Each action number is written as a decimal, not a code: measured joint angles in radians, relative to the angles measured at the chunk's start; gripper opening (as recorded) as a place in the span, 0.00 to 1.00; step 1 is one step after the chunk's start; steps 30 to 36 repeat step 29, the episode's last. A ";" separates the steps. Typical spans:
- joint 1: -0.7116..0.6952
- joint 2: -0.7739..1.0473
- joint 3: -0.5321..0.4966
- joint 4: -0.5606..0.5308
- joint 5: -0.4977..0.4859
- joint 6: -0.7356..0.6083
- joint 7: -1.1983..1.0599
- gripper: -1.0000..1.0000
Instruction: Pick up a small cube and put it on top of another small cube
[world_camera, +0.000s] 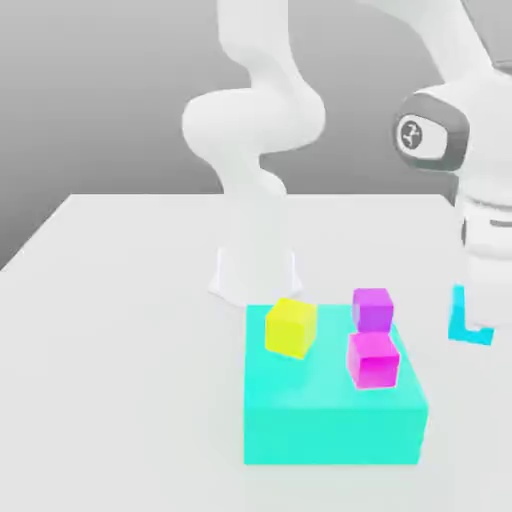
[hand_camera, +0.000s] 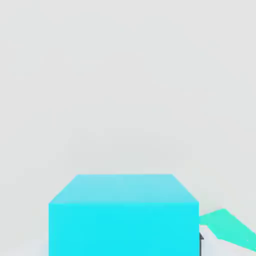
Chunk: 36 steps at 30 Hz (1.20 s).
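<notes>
The small cyan cube (world_camera: 457, 315) sits between the fingers of my gripper (world_camera: 478, 312) at the exterior view's right, beside the large flat cyan block (world_camera: 330, 415). A white finger covers most of the cube's face. In the hand view the small cyan cube (hand_camera: 123, 220) is very close, and a dark finger pad (hand_camera: 201, 239) rests against its side, so the gripper is shut on it. A yellow cube (world_camera: 290, 327) stands on the flat block near its back left corner.
A purple cube (world_camera: 372, 309) and a magenta cube (world_camera: 373, 360) also stand on the flat block, on its right half. The robot's white base (world_camera: 255, 270) rises just behind the block. A corner of the flat block (hand_camera: 227, 229) shows in the hand view.
</notes>
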 joint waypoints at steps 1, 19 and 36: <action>-0.002 -0.037 -0.003 -0.020 0.008 -0.017 0.009 0.00; -0.060 -0.310 0.013 -0.327 0.083 0.017 0.152 1.00; -0.061 -0.380 0.007 -0.301 0.075 -0.077 0.154 1.00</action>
